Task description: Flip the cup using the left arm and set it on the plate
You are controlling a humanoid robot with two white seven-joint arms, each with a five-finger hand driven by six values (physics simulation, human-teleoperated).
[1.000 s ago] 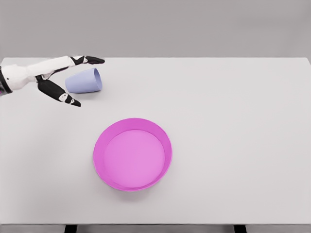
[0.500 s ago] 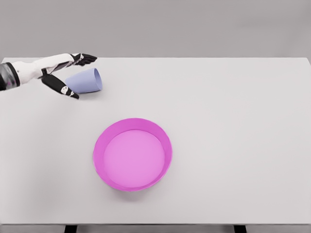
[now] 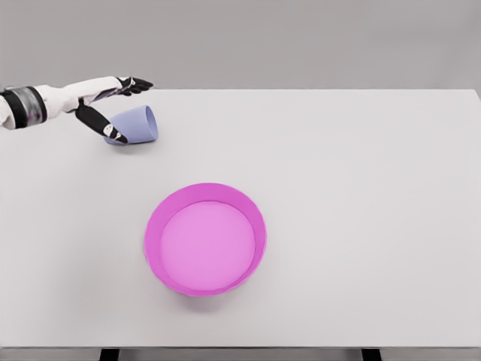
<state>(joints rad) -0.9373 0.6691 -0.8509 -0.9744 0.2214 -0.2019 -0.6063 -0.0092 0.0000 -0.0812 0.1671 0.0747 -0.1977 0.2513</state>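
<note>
Lying on its side at about ten o'clock on the white bench (image 3: 361, 188), the pale blue cup (image 3: 134, 125) points its open mouth toward three o'clock, so its closed base faces the left hand (image 3: 105, 105), which comes in from nine o'clock. That hand is not yet clenched: the fingers (image 3: 134, 84) reach past the cup's far side at twelve o'clock while the thumb (image 3: 101, 125) lies against or just beside its near wall at the base end, bracketing it for a grip; firm contact cannot be told. Such a straddle suits a wrist roll to stand the cup upright. At five o'clock of the cup, well apart, the magenta plate (image 3: 154, 226) waits. No right arm shows.
</note>
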